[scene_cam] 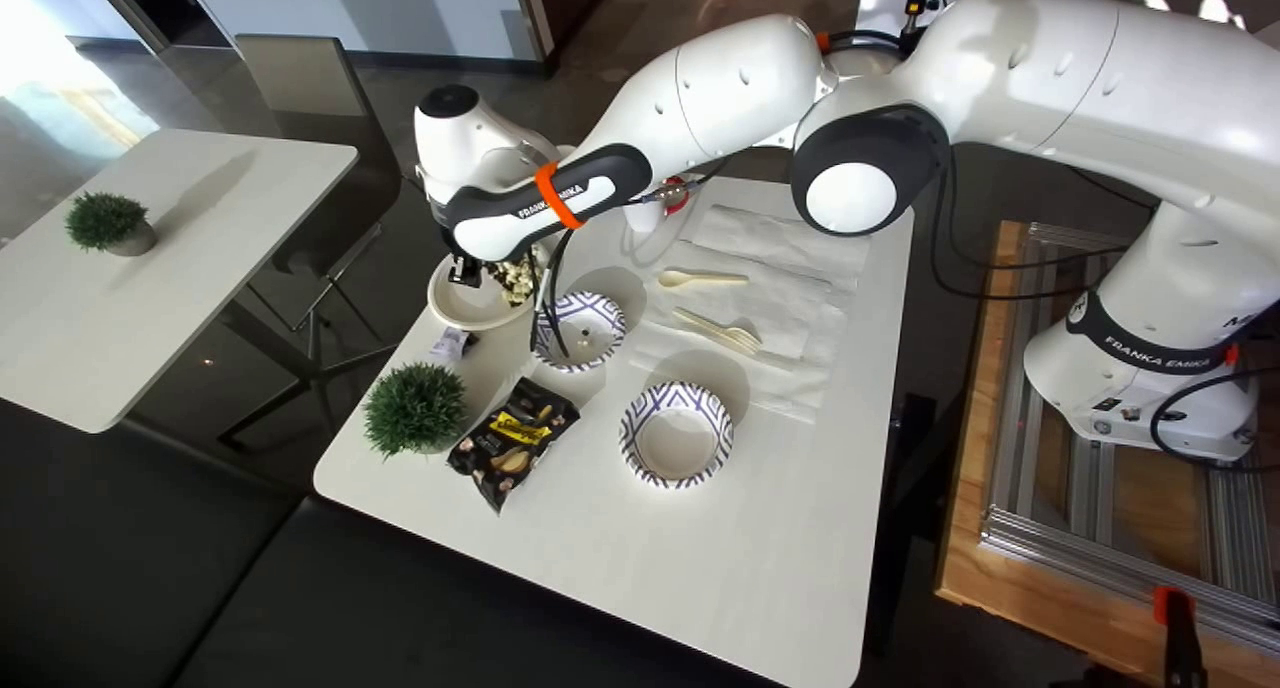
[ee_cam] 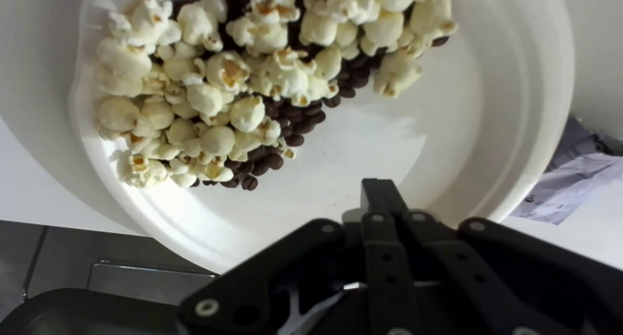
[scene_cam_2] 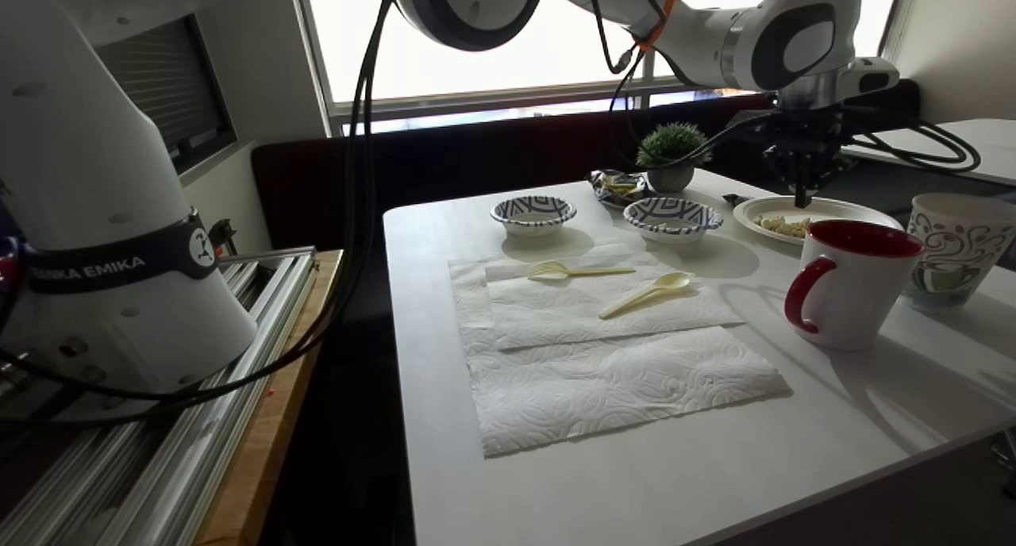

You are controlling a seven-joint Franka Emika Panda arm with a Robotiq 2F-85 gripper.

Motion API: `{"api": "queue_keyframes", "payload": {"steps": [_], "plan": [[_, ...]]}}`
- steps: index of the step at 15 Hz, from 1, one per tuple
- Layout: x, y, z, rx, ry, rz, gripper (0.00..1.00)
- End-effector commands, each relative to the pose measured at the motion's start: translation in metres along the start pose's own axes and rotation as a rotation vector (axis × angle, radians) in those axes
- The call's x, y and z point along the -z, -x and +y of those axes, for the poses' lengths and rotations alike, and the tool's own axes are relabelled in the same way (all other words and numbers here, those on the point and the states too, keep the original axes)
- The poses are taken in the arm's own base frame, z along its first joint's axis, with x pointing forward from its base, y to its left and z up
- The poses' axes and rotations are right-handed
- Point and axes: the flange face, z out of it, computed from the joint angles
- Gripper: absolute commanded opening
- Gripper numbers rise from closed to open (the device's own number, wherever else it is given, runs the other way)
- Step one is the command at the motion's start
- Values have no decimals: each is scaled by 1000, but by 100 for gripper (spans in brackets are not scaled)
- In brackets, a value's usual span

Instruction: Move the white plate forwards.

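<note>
The white plate point(scene_cam: 478, 310) is a round shallow dish at the table's far end from the robot base. It also shows in an exterior view point(scene_cam_2: 845, 210). In the wrist view the plate point(ee_cam: 331, 164) fills most of the picture, with popcorn point(ee_cam: 209, 91) and dark brown beans on one side and a bare white inside on the other. My gripper point(ee_cam: 383, 196) points down over the bare side, its fingertips pressed together with nothing between them. It shows over the plate in both exterior views point(scene_cam: 465, 271) point(scene_cam_2: 802, 190). I cannot tell whether the tips touch the plate.
Two patterned bowls point(scene_cam: 583, 330) point(scene_cam: 676, 435), a black snack bag point(scene_cam: 513, 442), a potted plant point(scene_cam: 415, 408) and a small wrapper point(ee_cam: 567, 186) are near the plate. A red-and-white mug point(scene_cam_2: 849, 288) and a patterned cup point(scene_cam_2: 956, 252) stand beside it. Plastic cutlery point(scene_cam_2: 647, 294) lies on paper towels.
</note>
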Motion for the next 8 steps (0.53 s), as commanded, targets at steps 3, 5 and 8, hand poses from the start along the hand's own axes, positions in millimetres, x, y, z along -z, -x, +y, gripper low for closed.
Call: {"api": "queue_keyframes", "payload": {"steps": [3,5,8], "plan": [[0,-3,-6,7,5,19,2],[-1,-3,-9,12,-4,18,3],[-4,0,-5,20,-5,24,3]]}}
